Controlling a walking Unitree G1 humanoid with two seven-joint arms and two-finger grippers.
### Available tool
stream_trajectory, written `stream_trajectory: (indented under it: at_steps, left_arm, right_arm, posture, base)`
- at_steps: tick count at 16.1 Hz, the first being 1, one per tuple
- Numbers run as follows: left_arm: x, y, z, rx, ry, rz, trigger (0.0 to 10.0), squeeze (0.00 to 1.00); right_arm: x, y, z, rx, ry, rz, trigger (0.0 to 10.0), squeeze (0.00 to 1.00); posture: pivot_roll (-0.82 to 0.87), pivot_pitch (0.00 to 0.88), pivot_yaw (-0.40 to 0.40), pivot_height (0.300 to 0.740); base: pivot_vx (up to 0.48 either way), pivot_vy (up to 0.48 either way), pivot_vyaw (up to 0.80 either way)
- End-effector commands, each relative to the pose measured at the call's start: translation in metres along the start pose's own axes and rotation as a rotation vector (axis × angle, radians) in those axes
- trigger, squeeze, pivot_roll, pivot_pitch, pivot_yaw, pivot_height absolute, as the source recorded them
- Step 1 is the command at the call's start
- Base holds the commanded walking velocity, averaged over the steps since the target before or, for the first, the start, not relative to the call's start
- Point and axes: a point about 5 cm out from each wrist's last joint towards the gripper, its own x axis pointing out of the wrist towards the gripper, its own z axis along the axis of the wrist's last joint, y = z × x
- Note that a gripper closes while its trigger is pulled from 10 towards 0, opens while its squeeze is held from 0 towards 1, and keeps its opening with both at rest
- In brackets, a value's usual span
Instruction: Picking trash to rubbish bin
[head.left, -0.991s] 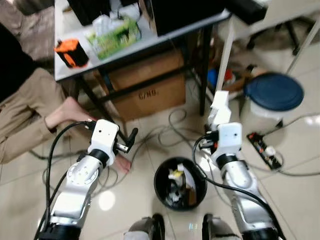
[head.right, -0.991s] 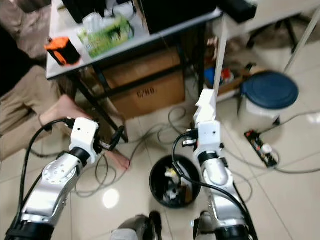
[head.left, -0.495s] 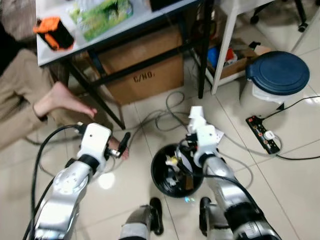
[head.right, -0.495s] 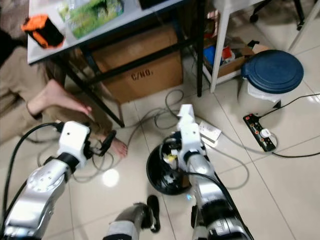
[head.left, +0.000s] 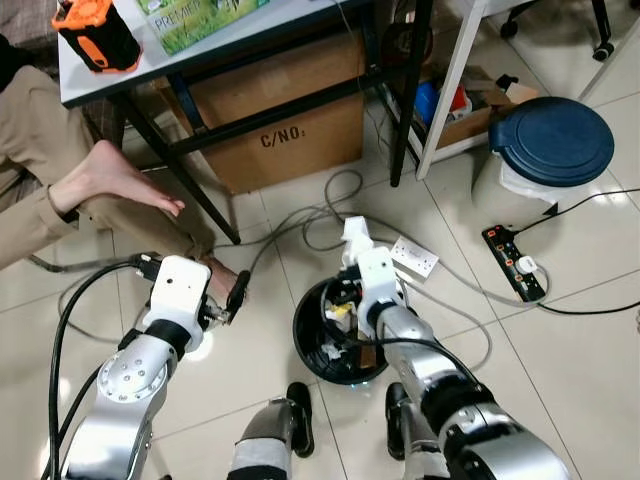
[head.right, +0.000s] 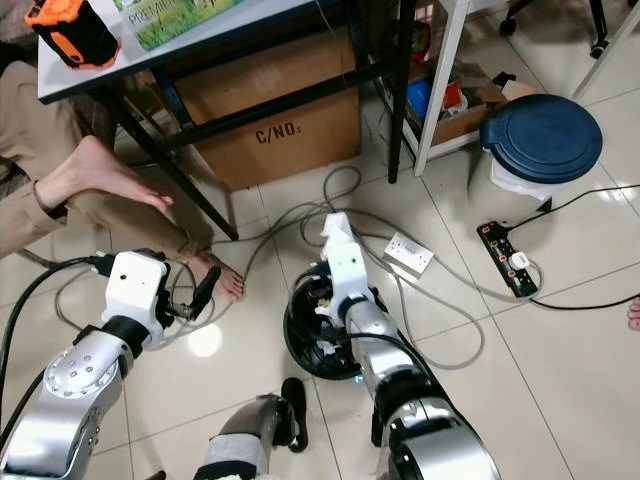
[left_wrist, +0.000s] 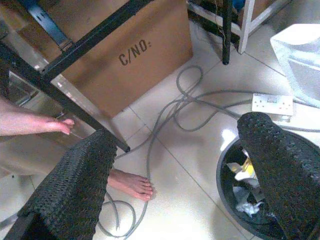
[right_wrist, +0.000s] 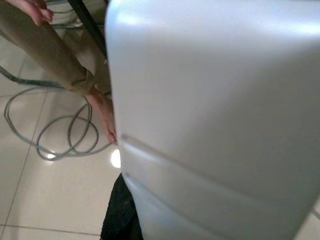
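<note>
Lowered and drawn inward over the past second, the right end effector (head.left: 352, 238) now sits at the far rim of the black rubbish bin (head.left: 308, 352), where a second ago it was held up above and to the right of it; the whole view has also tipped downward, so part of that shift is the camera's.

It carries a white, crumpled-looking piece of trash (head.left: 354, 232), apparently paper or plastic, standing up from its tip. In the right wrist view this white object (right_wrist: 215, 115) blocks the fingers, so I cannot tell how wide they are, only that the piece is up at the tip.

What matters for the drop: the bin opening lies just below and on the robot's side of the white piece, so the trash seems to hang over the far rim rather than the middle. A slight pull back toward the robot, or a release with a nudge, looks needed. The right arm is clearly the nearer one.

The left end effector (head.left: 235, 295) hovers over the floor tiles to the left of the bin, its fingers (left_wrist: 75, 190) spread wide and holding nothing. A person's bare foot (head.left: 222, 280) lies just beside it, near grey cables (head.left: 320, 215).
</note>
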Motion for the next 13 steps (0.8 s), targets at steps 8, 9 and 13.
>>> stream_trajectory:
  at_steps: [8, 9, 13]
  left_arm:
    - [-0.004, 0.001, -0.009, 0.02, 0.066, -0.007, 10.0, 0.0]
    - [-0.004, 0.0, -0.01, 0.024, 0.071, -0.012, 10.0, 0.0]
    - [-0.006, 0.007, -0.009, 0.041, 0.072, -0.005, 10.0, 0.0]
  right_arm:
    - [0.002, 0.024, -0.013, 0.093, 0.053, 0.103, 10.0, 0.0]
    - [0.003, 0.025, -0.011, 0.097, 0.051, 0.108, 10.0, 0.0]
    - [0.004, 0.03, -0.01, 0.093, 0.056, 0.087, 10.0, 0.0]
  posture:
    - [0.2, 0.389, 0.136, 0.74]
    - [0.2, 0.389, 0.137, 0.74]
    - [0.21, 0.377, 0.137, 0.74]
  base:
    - [0.0, 0.0, 0.0]
    - [0.0, 0.0, 0.0]
    - [0.0, 0.0, 0.0]
